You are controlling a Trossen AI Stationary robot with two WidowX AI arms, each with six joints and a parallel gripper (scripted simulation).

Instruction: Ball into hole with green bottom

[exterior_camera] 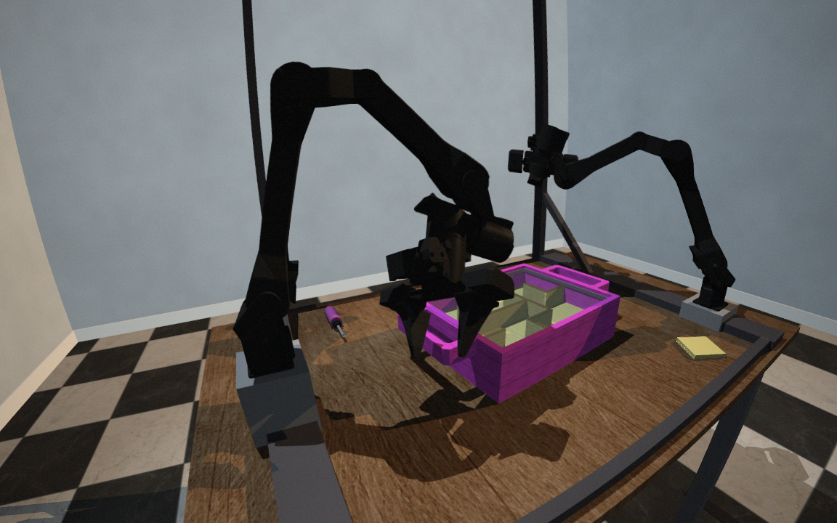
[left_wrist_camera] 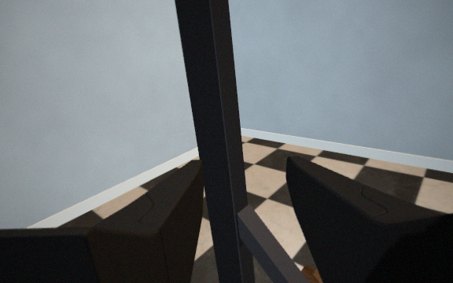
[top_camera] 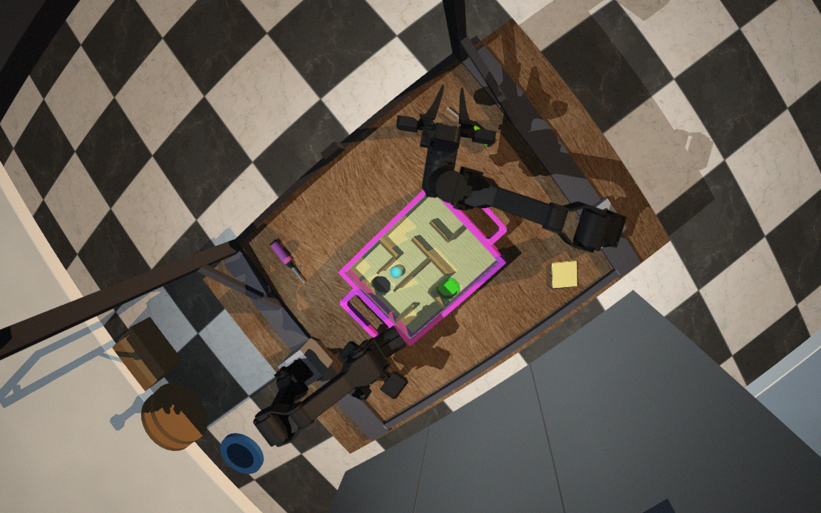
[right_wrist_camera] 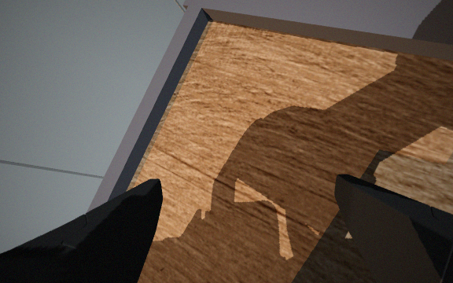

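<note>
The magenta-walled maze board lies flat on the wooden table and also shows in the exterior view. The cyan ball rests on the yellow-green floor next to a black hole. The green-bottomed hole is apart from the ball, across short inner walls. My right gripper hangs at the board's near end by its handle, with the fingers apart and nothing between them. My left gripper is raised high beside the frame post, fingers partly apart and empty.
A purple screwdriver lies on the table to one side of the board. A yellow pad lies on the other side. A small green-handled screwdriver lies near the frame post. Raised table rims and two upright posts bound the work area.
</note>
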